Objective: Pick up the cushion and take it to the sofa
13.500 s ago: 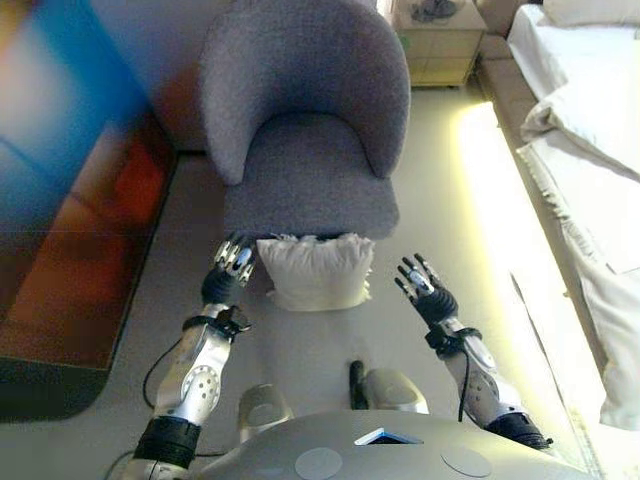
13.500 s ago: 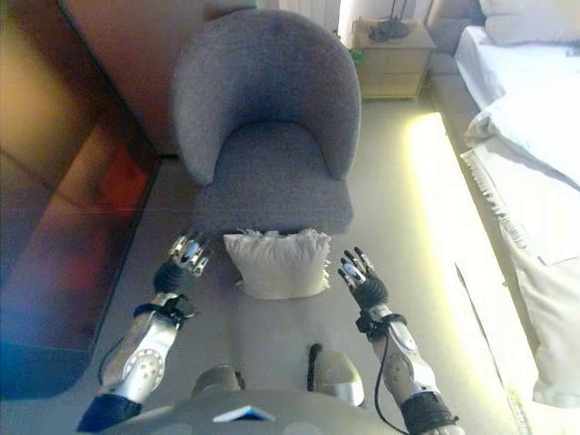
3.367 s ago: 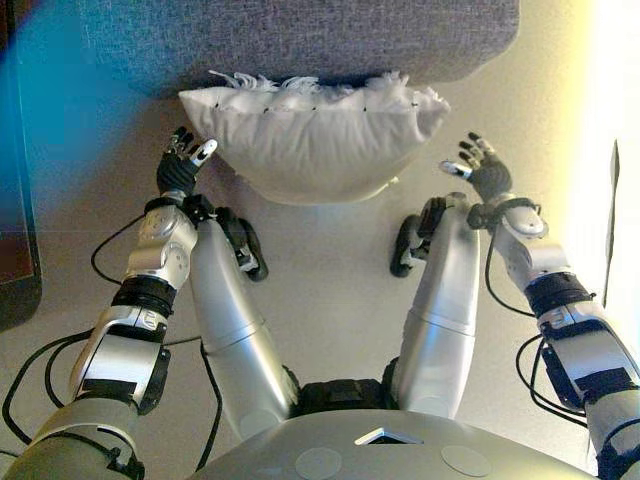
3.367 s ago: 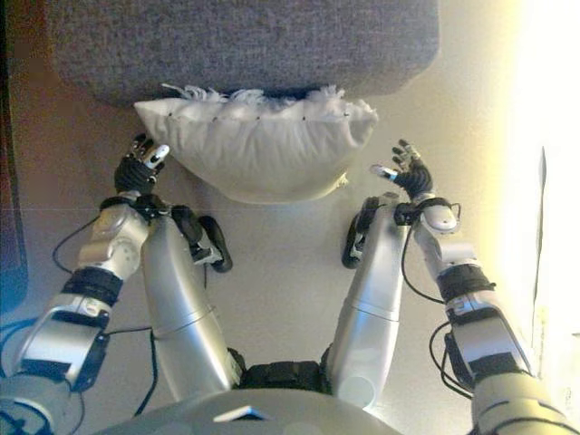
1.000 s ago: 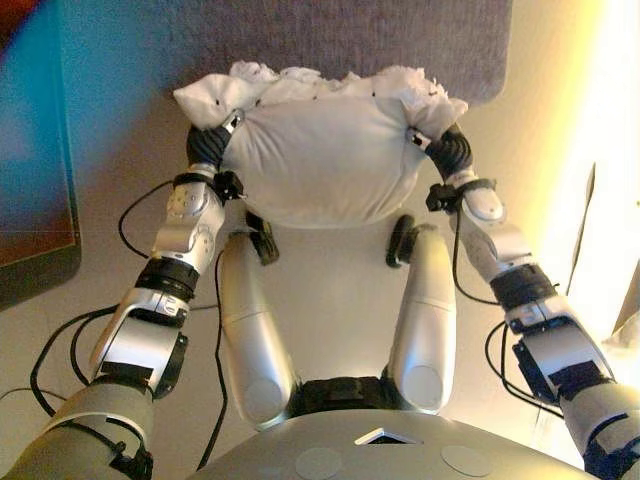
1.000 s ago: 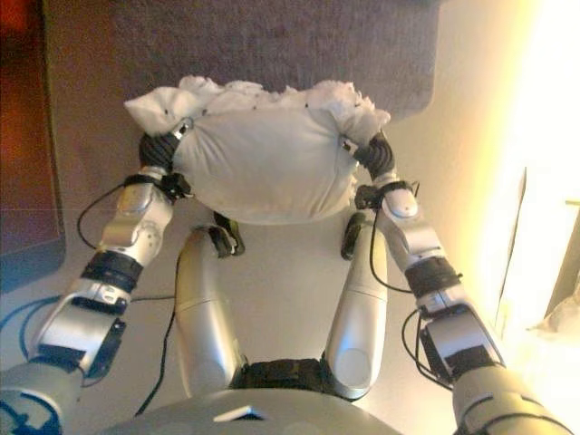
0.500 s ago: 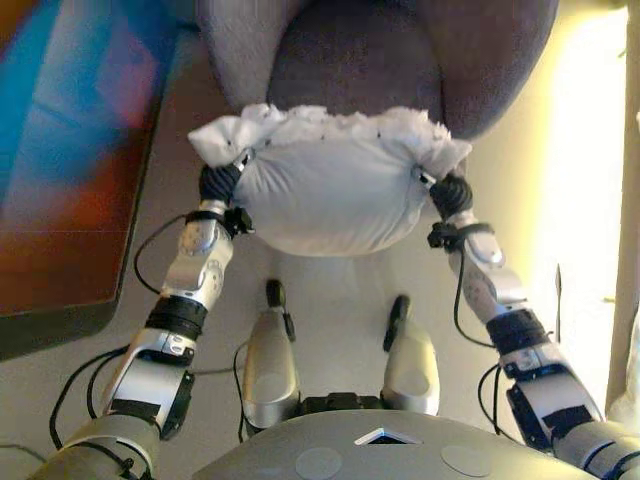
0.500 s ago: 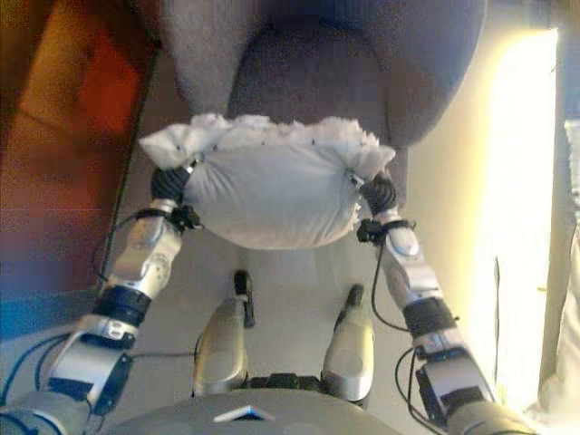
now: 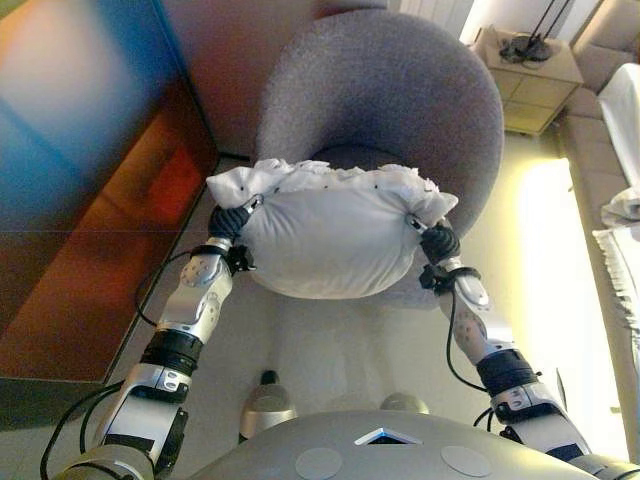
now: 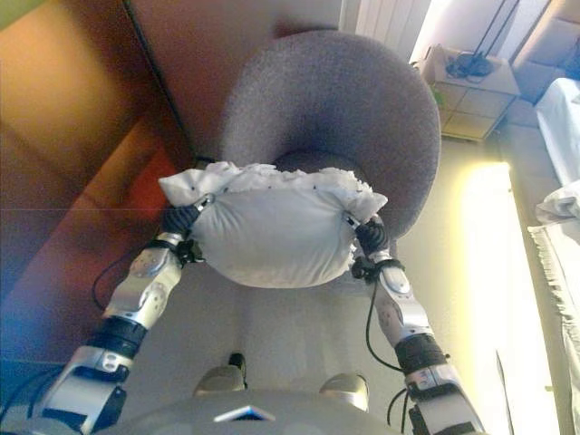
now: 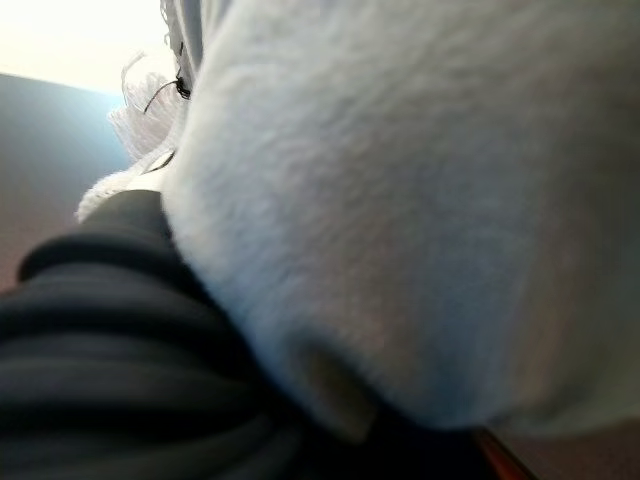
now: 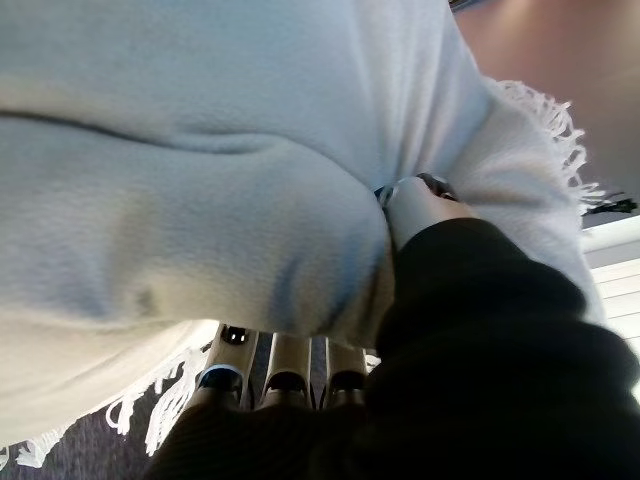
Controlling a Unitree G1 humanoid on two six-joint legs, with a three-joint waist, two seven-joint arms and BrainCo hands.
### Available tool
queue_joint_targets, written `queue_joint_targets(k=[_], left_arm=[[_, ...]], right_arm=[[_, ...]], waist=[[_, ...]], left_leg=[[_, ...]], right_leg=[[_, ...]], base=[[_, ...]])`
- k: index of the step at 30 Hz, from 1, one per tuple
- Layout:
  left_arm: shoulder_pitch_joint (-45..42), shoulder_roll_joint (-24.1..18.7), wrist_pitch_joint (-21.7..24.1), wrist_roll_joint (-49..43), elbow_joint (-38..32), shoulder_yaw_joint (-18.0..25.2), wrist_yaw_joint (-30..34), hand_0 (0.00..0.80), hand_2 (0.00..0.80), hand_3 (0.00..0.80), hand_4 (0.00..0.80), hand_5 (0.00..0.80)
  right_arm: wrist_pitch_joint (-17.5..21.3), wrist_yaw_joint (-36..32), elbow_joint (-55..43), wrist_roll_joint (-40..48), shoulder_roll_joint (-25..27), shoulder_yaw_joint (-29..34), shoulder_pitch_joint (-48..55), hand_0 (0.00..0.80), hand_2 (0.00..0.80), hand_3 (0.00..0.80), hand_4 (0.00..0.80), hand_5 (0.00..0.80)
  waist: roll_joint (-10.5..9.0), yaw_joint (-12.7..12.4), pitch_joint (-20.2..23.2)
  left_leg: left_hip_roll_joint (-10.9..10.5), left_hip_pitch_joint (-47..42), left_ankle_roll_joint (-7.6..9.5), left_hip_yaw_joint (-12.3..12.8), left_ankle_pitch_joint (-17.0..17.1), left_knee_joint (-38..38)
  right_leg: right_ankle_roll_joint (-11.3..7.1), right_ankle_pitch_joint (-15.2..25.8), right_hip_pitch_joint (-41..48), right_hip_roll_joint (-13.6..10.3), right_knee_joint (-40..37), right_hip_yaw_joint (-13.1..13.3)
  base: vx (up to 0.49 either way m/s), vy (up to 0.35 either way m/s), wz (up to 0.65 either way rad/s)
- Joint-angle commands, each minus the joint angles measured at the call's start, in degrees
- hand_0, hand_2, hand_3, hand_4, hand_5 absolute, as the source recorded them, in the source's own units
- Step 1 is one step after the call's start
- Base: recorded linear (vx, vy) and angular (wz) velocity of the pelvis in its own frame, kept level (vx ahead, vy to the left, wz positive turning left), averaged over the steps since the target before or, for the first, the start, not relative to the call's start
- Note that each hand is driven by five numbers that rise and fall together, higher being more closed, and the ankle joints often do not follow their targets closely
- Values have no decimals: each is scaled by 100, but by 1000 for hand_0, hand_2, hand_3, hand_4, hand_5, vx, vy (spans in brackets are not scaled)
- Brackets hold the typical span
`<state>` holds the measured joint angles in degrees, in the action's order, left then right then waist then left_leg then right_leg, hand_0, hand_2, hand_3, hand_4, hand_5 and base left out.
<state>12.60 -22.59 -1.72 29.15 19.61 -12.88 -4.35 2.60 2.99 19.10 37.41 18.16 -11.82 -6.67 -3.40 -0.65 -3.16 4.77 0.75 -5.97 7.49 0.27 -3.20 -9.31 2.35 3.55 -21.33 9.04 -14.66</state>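
A white fringed cushion point(image 9: 325, 240) hangs in the air between my two hands, in front of the seat of a grey armchair point(image 9: 390, 100). My left hand point(image 9: 228, 222) grips its left end, with the thumb over the top and the fingers hidden under the cloth. My right hand point(image 9: 438, 243) grips its right end. In the right wrist view the thumb point(image 12: 425, 200) presses into the cushion point(image 12: 180, 150) from above and the fingers point(image 12: 288, 372) lie under it. In the left wrist view the cushion point(image 11: 420, 200) fills the picture.
The armchair stands straight ahead against a wall. A dark glossy panel point(image 9: 80, 200) runs along the left. A wooden nightstand point(image 9: 535, 75) stands at the back right, and white bedding point(image 9: 625, 210) lies along the right edge. Pale floor point(image 9: 560, 260) shows to the right of the chair.
Both hands closed on the cushion's ends and lifted it off the floor. In the last second the camera has risen and the cushion is held higher, before the chair's seat.
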Motion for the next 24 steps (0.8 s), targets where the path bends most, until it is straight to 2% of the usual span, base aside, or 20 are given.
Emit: queue_joint_targets(k=[1, 2, 3, 5, 7, 8, 9, 11, 14, 18, 20, 21, 22, 24], left_arm=[[797, 135, 269, -329, -20, -384, 363, 800, 800, 800, 800, 800], [908, 93, 310, -276, 105, -459, 350, 800, 800, 800, 800, 800], [947, 77, 360, -197, 184, -472, 368, 800, 800, 800, 800, 800], [976, 110, 431, -96, 235, -488, 348, 800, 800, 800, 800, 800], [912, 180, 502, -34, 170, -470, 313, 800, 800, 800, 800, 800], [904, 217, 527, -19, 139, -472, 273, 800, 800, 800, 800, 800], [899, 277, 626, 12, 112, -490, 173, 800, 800, 800, 800, 800], [930, 351, 775, 74, 158, -502, 108, 800, 800, 800, 800, 800], [866, 387, 843, 80, 239, -497, 99, 800, 800, 800, 800, 800], [671, 420, 848, -36, 194, -369, 256, 800, 800, 800, 800, 800], [597, 450, 881, -53, 155, -284, 332, 800, 800, 800, 800, 800], [573, 473, 882, -24, 118, -268, 341, 800, 800, 800, 800, 800], [537, 460, 842, 36, 39, -235, 357, 800, 800, 800, 800, 800], [418, 409, 834, 105, -53, -177, 379, 800, 800, 800, 800, 800]], right_arm=[[245, -126, 19, 594, -131, 117, -725, 800, 800, 800, 800, 800], [235, -111, 56, 835, -118, 98, -788, 800, 800, 800, 800, 800], [238, -132, 48, 914, -120, 101, -767, 800, 800, 800, 800, 800], [325, -239, 91, 817, -123, 105, -652, 800, 800, 800, 800, 800], [365, -358, 84, 763, -103, 149, -509, 800, 800, 800, 800, 800], [400, -399, 110, 758, -91, 159, -475, 800, 800, 800, 800, 800], [448, -457, 162, 732, -73, 171, -447, 800, 800, 800, 800, 800], [448, -489, 228, 736, -47, 158, -512, 800, 800, 800, 800, 800], [370, -538, 218, 649, -12, 180, -547, 800, 800, 800, 800, 800], [312, -677, -11, 479, 32, 234, -433, 800, 800, 800, 800, 800], [305, -812, -70, 459, 71, 289, -399, 800, 800, 800, 800, 800], [318, -817, -115, 460, 96, 274, -380, 800, 800, 800, 800, 800], [266, -787, -198, 465, 120, 275, -374, 800, 800, 800, 800, 800], [124, -729, -332, 460, 124, 248, -408, 800, 800, 800, 800, 800]], waist=[[295, -124, 310], [332, -77, 258], [352, -10, 265], [344, 84, 253], [299, 192, 224], [257, 244, 208], [203, 329, 168], [106, 490, 94], [116, 639, -21], [40, 776, -60], [-3, 797, 14], [-15, 836, 52], [-13, 855, 98], [71, 878, 205]], left_leg=[[-290, -117, 624, 114, -444, -21], [-336, -200, 666, 120, -460, -26], [-364, -224, 681, 107, -448, -8], [-471, -302, 678, 53, -447, 1], [-551, -359, 648, -7, -514, -50], [-599, -373, 645, -39, -582, -93], [-656, -403, 651, -91, -735, -183], [-733, -527, 669, -147, -1013, -295], [-638, -814, 729, -185, -1216, -349], [-564, -1131, 804, -254, -1529, -516], [-566, -1120, 831, -286, -1592, -647], [-525, -1143, 772, -312, -1624, -805], [-451, -1212, 716, -284, -1661, -861], [-169, -1426, 562, -229, -1384, -860]], right_leg=[[-250, 592, -602, -266, 1253, 435], [-163, 495, -762, -129, 1628, 542], [-98, 484, -863, 83, 1582, 625], [0, 440, -910, 348, 1216, 599], [22, 346, -877, 568, 436, 659], [-17, 426, -930, 604, 123, 754], [-111, 619, -1039, 634, -249, 957], [-315, 1157, -1332, 618, -800, 1376], [-375, 1291, -1764, 721, -975, 1580], [-307, 1349, -2023, 894, -801, 1700], [-252, 1132, -1760, 970, -800, 1741], [-220, 1172, -1704, 1008, -754, 1843], [-205, 1155, -1691, 1013, -614, 1816], [-133, 888, -1679, 1155, -336, 1715]], base=[[93, 194, 14], [100, 156, 10], [144, 141, 0], [158, 26, 2], [201, -83, 15], [249, -142, 7], [279, -164, 11], [343, -161, 32], [381, -137, 55], [451, -153, -6], [421, -160, 8], [405, -160, 37], [417, -164, 45], [374, -143, 42]])
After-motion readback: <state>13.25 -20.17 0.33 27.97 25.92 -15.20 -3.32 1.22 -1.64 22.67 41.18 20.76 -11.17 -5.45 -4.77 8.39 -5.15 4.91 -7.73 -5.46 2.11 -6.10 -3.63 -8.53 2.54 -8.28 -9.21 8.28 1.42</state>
